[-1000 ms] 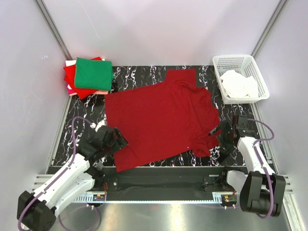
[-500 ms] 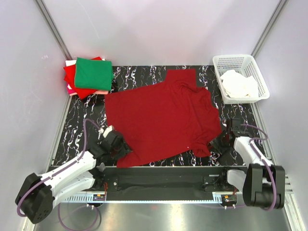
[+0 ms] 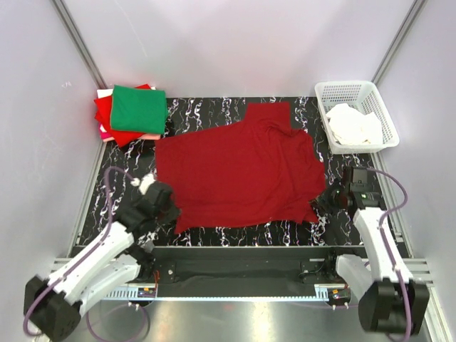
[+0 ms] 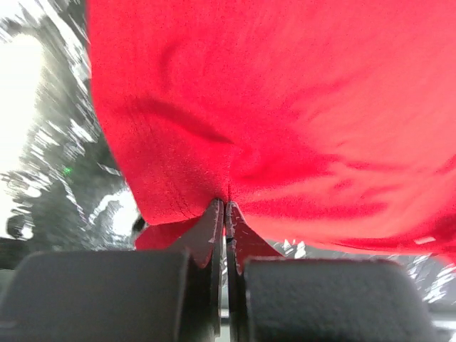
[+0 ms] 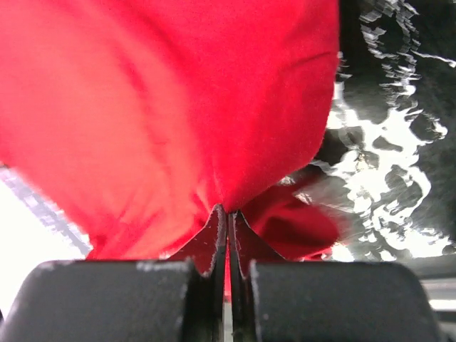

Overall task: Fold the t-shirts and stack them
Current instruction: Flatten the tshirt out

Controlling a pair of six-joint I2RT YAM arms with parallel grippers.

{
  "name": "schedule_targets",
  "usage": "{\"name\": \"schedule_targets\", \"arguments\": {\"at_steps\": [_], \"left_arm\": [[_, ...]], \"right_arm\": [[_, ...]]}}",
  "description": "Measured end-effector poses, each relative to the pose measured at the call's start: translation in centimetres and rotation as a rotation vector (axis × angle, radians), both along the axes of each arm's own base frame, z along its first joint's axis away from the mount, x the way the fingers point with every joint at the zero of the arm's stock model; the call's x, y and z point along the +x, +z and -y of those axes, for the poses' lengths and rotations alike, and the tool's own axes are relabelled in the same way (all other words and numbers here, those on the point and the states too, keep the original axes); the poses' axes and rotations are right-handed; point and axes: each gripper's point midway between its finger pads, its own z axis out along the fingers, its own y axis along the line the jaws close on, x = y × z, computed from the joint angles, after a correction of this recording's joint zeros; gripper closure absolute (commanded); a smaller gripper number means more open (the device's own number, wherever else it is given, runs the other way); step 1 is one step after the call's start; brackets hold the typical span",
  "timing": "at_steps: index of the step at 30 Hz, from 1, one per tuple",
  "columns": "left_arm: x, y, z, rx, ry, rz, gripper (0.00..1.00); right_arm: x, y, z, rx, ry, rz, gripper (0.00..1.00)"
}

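Crimson t-shirt point(image 3: 242, 171) fills mid-frame; your left gripper point(image 4: 224, 206) and right gripper point(image 5: 228, 211) are both clamped on its lower corners.

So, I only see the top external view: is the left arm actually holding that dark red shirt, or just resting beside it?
Observer: Holding. In the left wrist view the left end effector is shut, pinching a fold of the dark crimson cloth t-shirt near its corner.
Operator: And the right one?
Observer: Its wrist view shows the right end effector shut on the shirt's edge too.
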Motion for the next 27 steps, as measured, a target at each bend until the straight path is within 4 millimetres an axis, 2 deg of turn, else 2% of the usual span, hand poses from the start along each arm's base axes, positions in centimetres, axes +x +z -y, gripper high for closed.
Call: {"name": "schedule_targets", "arguments": {"at_steps": [2,5,7,8,9,10,11,12,13,14,22,24,27], "left_arm": [[0.9,2.1,-1.2,-0.006,0.046,0.058,1.0],[1.3,3.2,-2.7,-0.002,0.093,0.094,1.0],[1.1,2.8,-3.3,0.013,0.103,0.073,0.87],[0.9,2.5,-3.5,0.024,0.103,0.056,0.77],[0.8,2.2,-3.6,0.034,0.098,0.04,0.63],[0.6,2.0,-3.7,0.04,0.091,0.025,0.43],[0.4,1.8,-3.6,0.042,0.081,0.015,0.35],[0.3,1.8,-3.5,0.037,0.076,0.011,0.31],[0.2,1.8,-3.4,0.028,0.074,0.011,0.22],[0.2,2.0,-3.2,0.02,0.066,0.015,0.21],[-0.7,1.9,-2.3,-0.041,0.028,0.024,0.24],[-1.0,1.9,-1.8,-0.047,0.01,0.022,0.27],[-1.4,1.8,-0.9,-0.055,-0.026,0.017,0.29]], "right_arm": [[0.2,2.7,0.0,-0.002,-0.005,0.071,1.0],[-0.4,4.9,-0.1,0.007,-0.017,0.11,0.99],[-1.1,5.6,-0.2,0.015,-0.029,0.107,0.78],[-1.4,5.9,-0.2,0.018,-0.035,0.103,0.42],[-1.8,6.0,-0.2,0.018,-0.039,0.095,0.28],[-2.0,6.0,-0.2,0.015,-0.04,0.091,0.16],[-2.3,5.9,-0.2,0.015,-0.041,0.083,0.09],[-2.5,5.8,-0.2,0.012,-0.038,0.072,0.08],[-2.8,5.6,-0.2,0.009,-0.033,0.059,0.08],[-3.0,5.5,-0.2,0.008,-0.031,0.05,0.08],[-3.7,4.8,-0.2,-0.004,-0.005,0.054,0.15],[-4.2,4.0,-0.4,-0.002,0.006,0.042,0.2],[-5.5,1.7,-1.2,0.017,0.046,-0.007,0.39]]}}
